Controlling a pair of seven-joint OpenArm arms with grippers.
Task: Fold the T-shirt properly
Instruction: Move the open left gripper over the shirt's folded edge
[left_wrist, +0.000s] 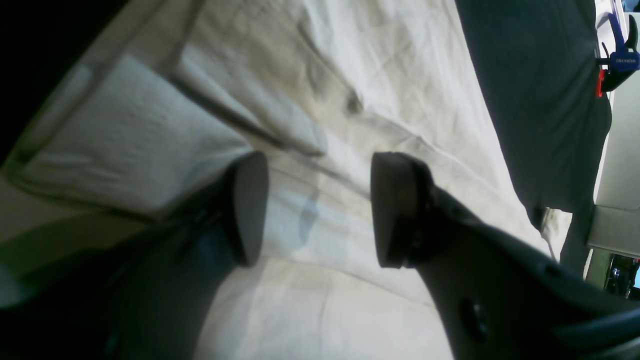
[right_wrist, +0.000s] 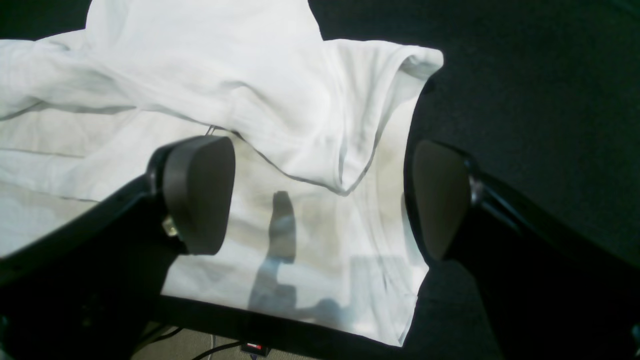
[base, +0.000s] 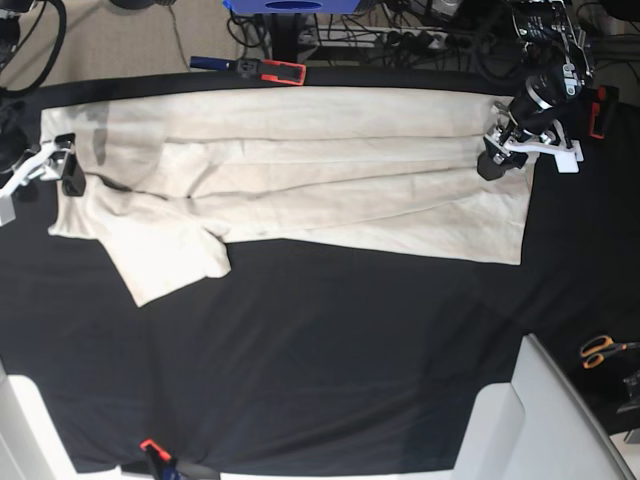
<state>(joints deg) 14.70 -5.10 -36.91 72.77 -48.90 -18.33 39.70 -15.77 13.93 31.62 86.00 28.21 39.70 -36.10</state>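
- Left wrist view: the left gripper (left_wrist: 320, 210) hangs over the shirt (left_wrist: 400, 75), jaws parted with bare cloth showing between the pads and nothing caught in them. A folded flap with a stitched hem lies on the left, and dark tablecloth (left_wrist: 530, 100) shows on the right. The risk, as I judge it, is that closing here would pinch only the top ply, or no cloth at all. Lifting would then drag one layer and skew the fold.
- Right wrist view: the right gripper (right_wrist: 320, 195) has its jaws spread wide and empty. One pad is over the cloth and the other over the tablecloth (right_wrist: 525, 100), so they straddle the shirt's (right_wrist: 210, 75) edge near the sleeve. A curled fold lies just beyond the pads. Closing from here could grab that loose curl rather than the edge, leaving a bunched corner. A pad might also snag the tablecloth and pull it along.
- Base view: the shirt (base: 300, 160) lies stretched left to right along the far half of the table (base: 350, 350), partly folded lengthwise, with one sleeve flopped toward the near side at the left. The left gripper (base: 497, 158) is at the shirt's right end, the right gripper (base: 60, 170) at its left end. If the two ends are lifted unevenly, the long span could sag or twist between them. The stray sleeve would probably end up trapped crooked inside the fold.
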